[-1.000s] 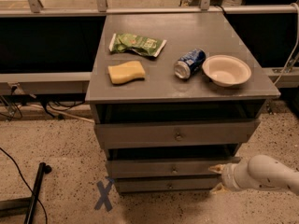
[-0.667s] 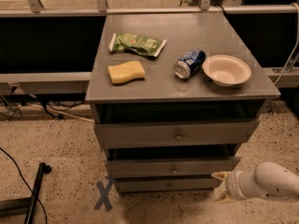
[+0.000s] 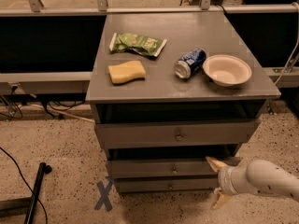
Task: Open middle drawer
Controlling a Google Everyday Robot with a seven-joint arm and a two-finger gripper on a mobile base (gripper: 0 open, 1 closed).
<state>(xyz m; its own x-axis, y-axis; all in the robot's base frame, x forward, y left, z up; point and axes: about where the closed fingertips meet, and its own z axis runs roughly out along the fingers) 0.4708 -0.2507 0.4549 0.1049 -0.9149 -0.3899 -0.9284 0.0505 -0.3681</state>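
Lower right of frame, gripper point(image 3: 217, 181): two pale fingers spread wide, one above the other, holding nothing; the upper tip is near the right end of the middle drawer front, well off the knob.
Middle drawer point(image 3: 140, 168): bottom centre of frame, second of three grey fronts; looks partly open, can't tell exactly.
Knob point(image 3: 174, 169): small, round, centre of that front, left of the gripper.
Top drawer point(image 3: 140, 135): wider front just above, seems to stand out a bit and shades the middle one; it has its own knob, the wrong target.
Bottom drawer point(image 3: 149, 185): narrow front just below, also the wrong target.
Step in hand: probably the approach to the knob; no contact yet.
Doing it well: slide the gripper left along the second front until the knob sits between the fingers, close firmly, pull straight out toward the camera with no twist.
Risk: the knob is small, so the fingers may slip off; the upper finger may catch under the top drawer.
Cabinet top point(image 3: 154, 85): can point(image 3: 190, 63) lies on its side beside a bowl point(image 3: 227, 70); a jerky pull could roll it.
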